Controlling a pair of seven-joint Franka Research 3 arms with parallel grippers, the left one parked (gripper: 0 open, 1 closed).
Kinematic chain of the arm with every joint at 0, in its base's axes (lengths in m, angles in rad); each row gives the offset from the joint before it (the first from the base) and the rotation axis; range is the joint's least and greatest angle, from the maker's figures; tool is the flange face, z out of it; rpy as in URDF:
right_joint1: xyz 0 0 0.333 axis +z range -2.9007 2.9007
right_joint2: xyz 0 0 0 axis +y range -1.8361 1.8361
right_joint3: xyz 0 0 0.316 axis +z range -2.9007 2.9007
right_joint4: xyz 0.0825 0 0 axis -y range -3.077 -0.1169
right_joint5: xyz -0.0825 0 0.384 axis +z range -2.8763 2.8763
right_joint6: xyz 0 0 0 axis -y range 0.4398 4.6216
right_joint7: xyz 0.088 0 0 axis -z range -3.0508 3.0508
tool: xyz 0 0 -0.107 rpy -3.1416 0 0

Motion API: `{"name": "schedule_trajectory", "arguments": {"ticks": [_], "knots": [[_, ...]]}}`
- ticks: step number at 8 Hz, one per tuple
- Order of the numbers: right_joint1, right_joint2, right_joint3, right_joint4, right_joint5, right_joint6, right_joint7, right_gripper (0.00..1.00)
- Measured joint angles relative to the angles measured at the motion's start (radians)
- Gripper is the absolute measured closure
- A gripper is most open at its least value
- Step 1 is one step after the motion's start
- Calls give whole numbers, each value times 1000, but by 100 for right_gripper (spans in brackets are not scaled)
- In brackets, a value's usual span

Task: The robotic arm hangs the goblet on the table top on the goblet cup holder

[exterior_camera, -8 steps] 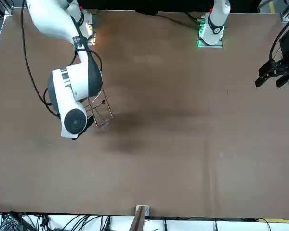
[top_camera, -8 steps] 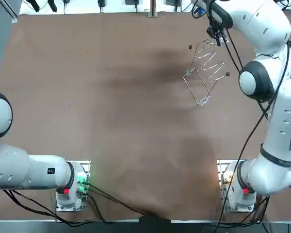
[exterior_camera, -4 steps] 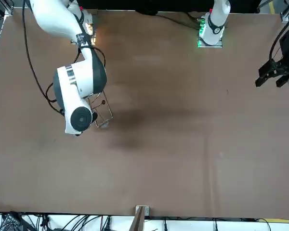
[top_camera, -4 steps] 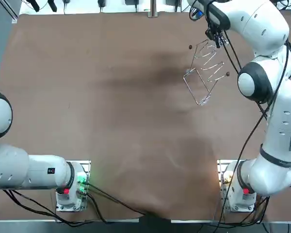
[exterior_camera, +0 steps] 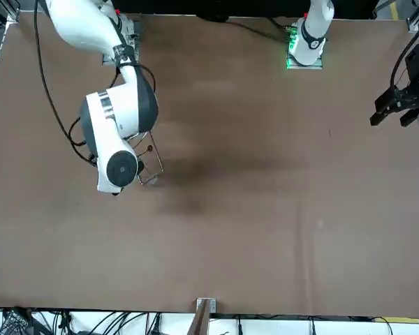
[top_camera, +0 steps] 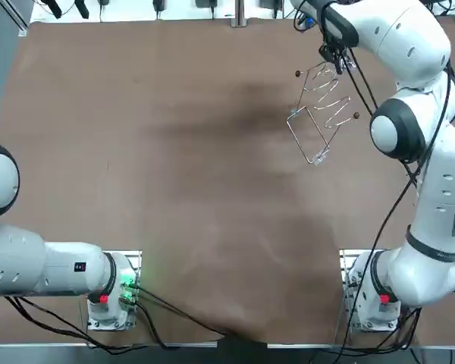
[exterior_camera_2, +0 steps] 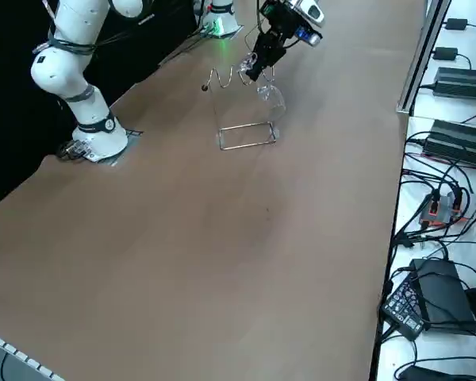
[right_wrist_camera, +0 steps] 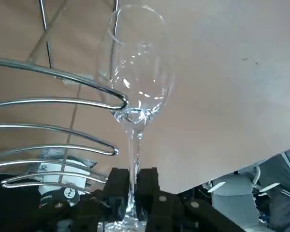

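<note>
Brown table (top_camera: 174, 189), right gripper (right_wrist_camera: 133, 186) fingers (right_wrist_camera: 147, 181) pinching goblet (right_wrist_camera: 137, 72) stem; bowl downward, axis near vertical, beside cup holder (top_camera: 318, 114)

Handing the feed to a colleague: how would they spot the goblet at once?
On the brown table, find the wire rack near the far right corner. The goblet is the clear glass by its prongs, its stem pinched in the right gripper.

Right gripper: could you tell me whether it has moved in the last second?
Yes, slightly. In the top view the right gripper, shut on the goblet, has edged towards the picture's left against the cup holder, which stayed put.
</note>
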Motion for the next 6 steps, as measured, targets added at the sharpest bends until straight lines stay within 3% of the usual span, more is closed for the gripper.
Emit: {"name": "schedule_trajectory", "arguments": {"ticks": [6], "knots": [[1,0,0,8,0,39,4,88]]}}
